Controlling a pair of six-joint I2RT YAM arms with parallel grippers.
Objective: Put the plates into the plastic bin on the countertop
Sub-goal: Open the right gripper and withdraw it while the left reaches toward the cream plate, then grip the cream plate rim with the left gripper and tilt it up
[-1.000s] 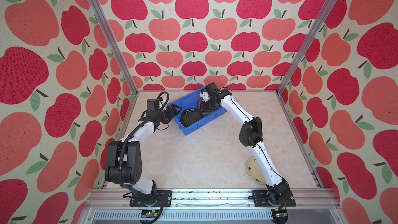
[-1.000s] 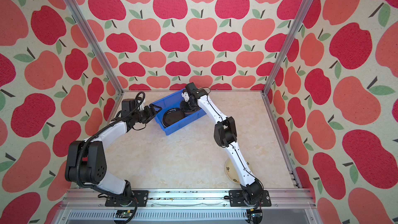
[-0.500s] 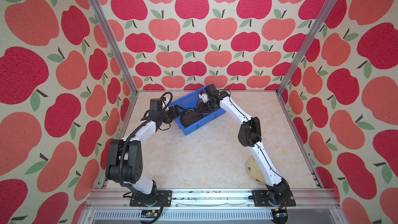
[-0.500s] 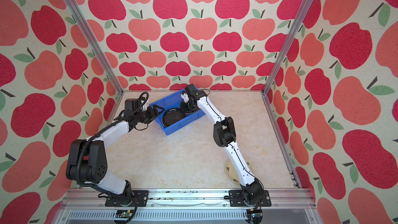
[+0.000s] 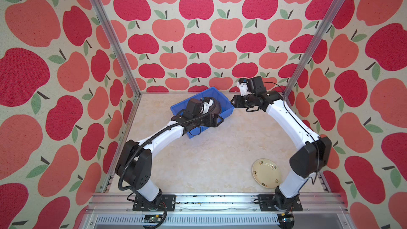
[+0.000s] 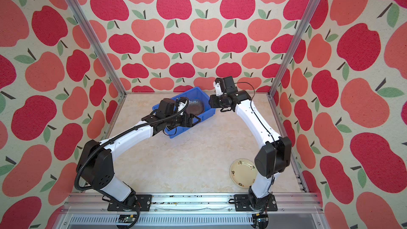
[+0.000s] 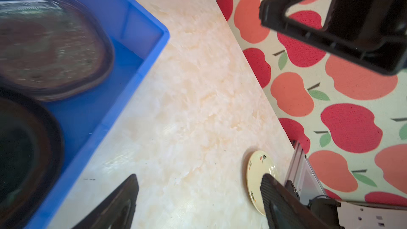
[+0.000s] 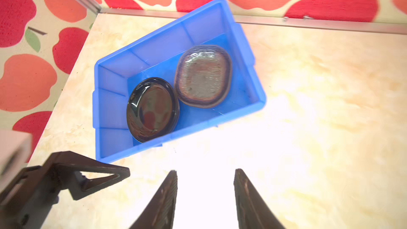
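A: Where does the work stand?

B: The plastic bin (image 8: pixel 110 111) sits upper centre in both top views, skewed on the countertop (image 5: pixel 220 155). A glossy black plate (image 8: pixel 152 109) and a smoky glass plate (image 8: pixel 203 76) lie flat inside it, side by side. One cream plate (image 5: pixel 266 173) is left out, lower right in both top views, close by the right arm's base.

A: How would that one handle?

B: I'd judge it light, rigid and glazed — slick under the pads, and liable to chip if dropped. It lies flat, so the raised rim looks like the only purchase. One finger would go under the lip and one on top, at the edge facing the open counter.

A: And the grippers?

B: Both are empty. The left gripper (image 7: pixel 198 178) has its jaws spread wide with only counter between them, and it hangs over the bin's lower right wall. The right gripper (image 8: pixel 205 171) stands parted with nothing in it, just right of the bin's right corner.

A: And against a second ago?

B: Then the right gripper was down inside the bin's upper end, and the left waited off the bin's left side. Now the right is out and the left has crossed over the bin — and the cream plate, half hidden by the right arm then, shows whole.
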